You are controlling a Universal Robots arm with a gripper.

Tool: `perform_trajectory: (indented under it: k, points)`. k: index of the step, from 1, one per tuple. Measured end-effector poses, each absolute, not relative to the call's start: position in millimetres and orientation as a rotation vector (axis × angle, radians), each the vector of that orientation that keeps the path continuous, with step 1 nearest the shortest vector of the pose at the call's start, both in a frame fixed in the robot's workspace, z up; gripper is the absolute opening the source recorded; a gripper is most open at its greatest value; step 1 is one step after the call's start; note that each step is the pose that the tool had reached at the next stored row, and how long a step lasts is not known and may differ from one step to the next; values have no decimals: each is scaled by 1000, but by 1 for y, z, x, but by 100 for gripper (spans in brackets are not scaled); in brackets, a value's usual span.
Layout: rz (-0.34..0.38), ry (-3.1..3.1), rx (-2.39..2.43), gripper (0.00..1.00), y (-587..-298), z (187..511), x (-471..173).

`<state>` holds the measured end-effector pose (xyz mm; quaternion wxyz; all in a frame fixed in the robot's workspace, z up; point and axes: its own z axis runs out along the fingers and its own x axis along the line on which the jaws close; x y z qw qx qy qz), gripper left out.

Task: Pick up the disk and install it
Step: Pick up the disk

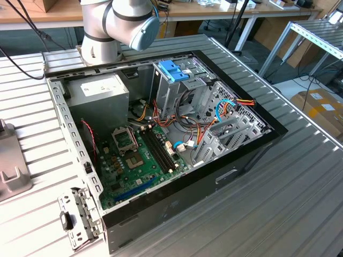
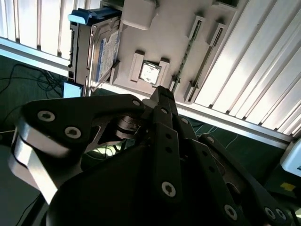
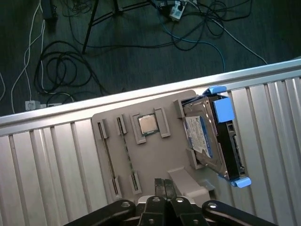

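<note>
The disk [image 3: 205, 139] stands on its edge in a slot of a grey holder plate [image 3: 174, 155], its white label with the blue band facing out and blue rails on its sides. In the second wrist view the disk [image 2: 102, 49] sits at the corner of the same holder plate [image 2: 174, 42]. My gripper [image 3: 164, 183] hovers above the plate, off to the side of the disk, apart from it. Its two dark fingers are shut together with nothing between them, and their tips [image 2: 162, 94] point at the plate's middle.
A processor chip [image 3: 146, 125] and a thin memory stick [image 3: 107, 155] also sit in the plate. On the ribbed metal table lies the open computer case [image 1: 161, 139], with its metal cage topped in blue plastic [image 1: 174, 69] and a grey box [image 1: 99, 91]. Cables cover the floor [image 3: 70, 56].
</note>
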<state>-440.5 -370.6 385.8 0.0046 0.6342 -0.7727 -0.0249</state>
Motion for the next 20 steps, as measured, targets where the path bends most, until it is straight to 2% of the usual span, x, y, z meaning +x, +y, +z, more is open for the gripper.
perform_trajectory:
  k: [20]
  points:
    - [-77, -2305, 2115, 11, -371, 386, -440]
